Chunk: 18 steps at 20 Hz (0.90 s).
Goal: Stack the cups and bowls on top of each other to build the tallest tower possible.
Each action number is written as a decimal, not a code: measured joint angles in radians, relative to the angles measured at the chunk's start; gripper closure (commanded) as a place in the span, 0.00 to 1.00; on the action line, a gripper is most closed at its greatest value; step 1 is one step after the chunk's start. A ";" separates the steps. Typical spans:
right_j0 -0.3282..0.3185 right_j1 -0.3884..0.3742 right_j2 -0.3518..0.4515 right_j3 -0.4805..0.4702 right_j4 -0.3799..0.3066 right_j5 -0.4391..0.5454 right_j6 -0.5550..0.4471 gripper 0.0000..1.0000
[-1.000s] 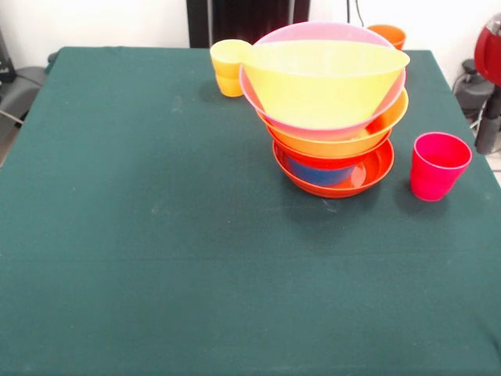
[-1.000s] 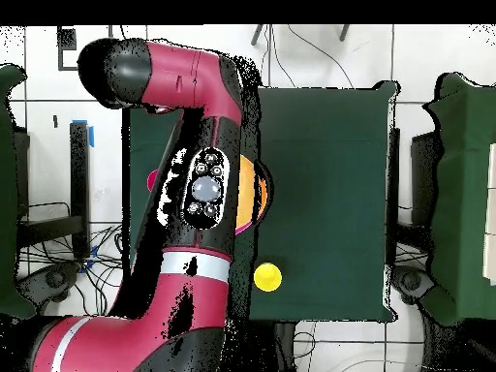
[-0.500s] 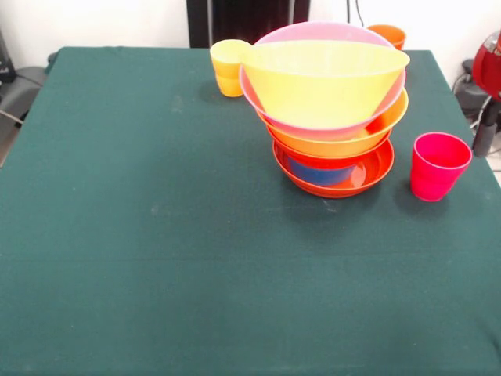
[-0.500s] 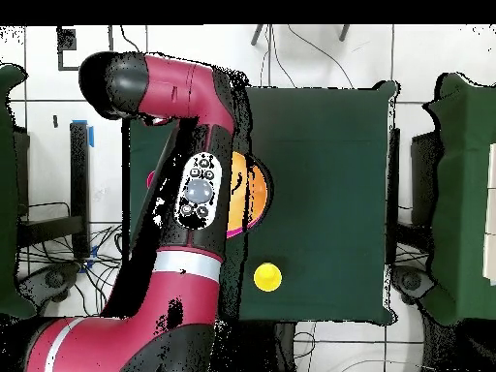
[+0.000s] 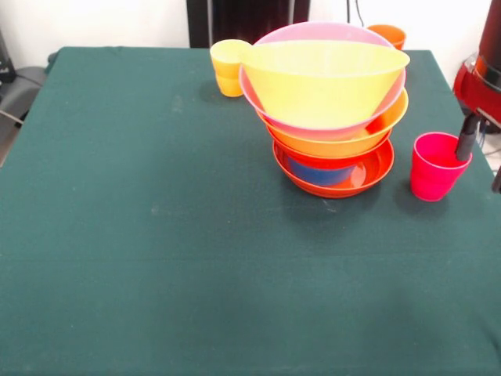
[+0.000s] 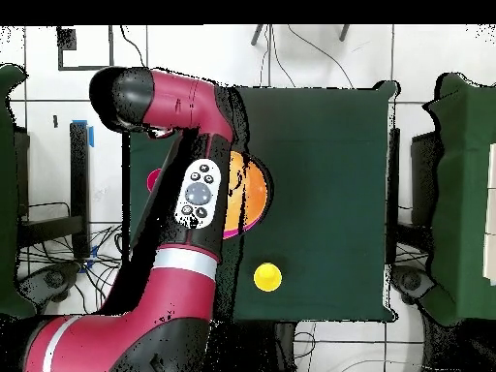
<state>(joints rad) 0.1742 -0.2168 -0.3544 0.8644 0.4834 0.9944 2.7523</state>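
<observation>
Tower [image 5: 333,117]: stands right of centre on the green table [image 5: 156,235]; shallow red-orange bowl [image 5: 368,174] lowest with a blue bowl [image 5: 317,172] inside it, then red bowl, orange bowl [image 5: 376,129], pink bowl [image 5: 313,33], yellow bowl [image 5: 321,78] tilted on top.
Done: 6 bowls nested, as far as the front view shows.
Left: 3 cups not stacked. Red-pink cup [image 5: 435,166] stands just right of the tower; yellow cup [image 5: 228,66] behind its left side; orange cup [image 5: 387,34] behind it, mostly hidden.
Gripper [image 5: 479,157]: at the right edge, 1 dark finger [image 5: 466,138] over the red-pink cup's rim, the other probably the dark tip at the picture's edge; jaws spread, holding nothing.
Change since 0.5 s ago: arm [image 6: 184,194] has come lower and nearer; the finger now overlaps the cup, where before it was beside it. Tower and cups unmoved.
Overhead: arm covers most of the tower.
</observation>
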 measured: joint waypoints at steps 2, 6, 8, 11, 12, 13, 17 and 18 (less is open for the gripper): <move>0.004 0.004 0.000 0.011 0.005 0.000 0.000 0.00; 0.014 0.010 0.000 0.029 0.015 0.000 0.000 0.00; 0.016 0.011 0.000 0.033 0.018 0.000 0.000 0.00; 0.021 0.013 0.000 0.044 0.026 0.000 0.000 0.00; 0.022 0.014 0.000 0.048 0.030 0.000 0.000 0.00; 0.023 0.014 0.000 0.052 0.033 0.000 0.000 0.00; 0.028 0.016 0.000 0.068 0.047 0.000 0.000 0.00; 0.029 0.016 0.000 0.072 0.048 0.000 0.000 0.00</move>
<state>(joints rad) 0.2032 -0.2004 -0.3541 0.9361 0.5316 0.9940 2.7523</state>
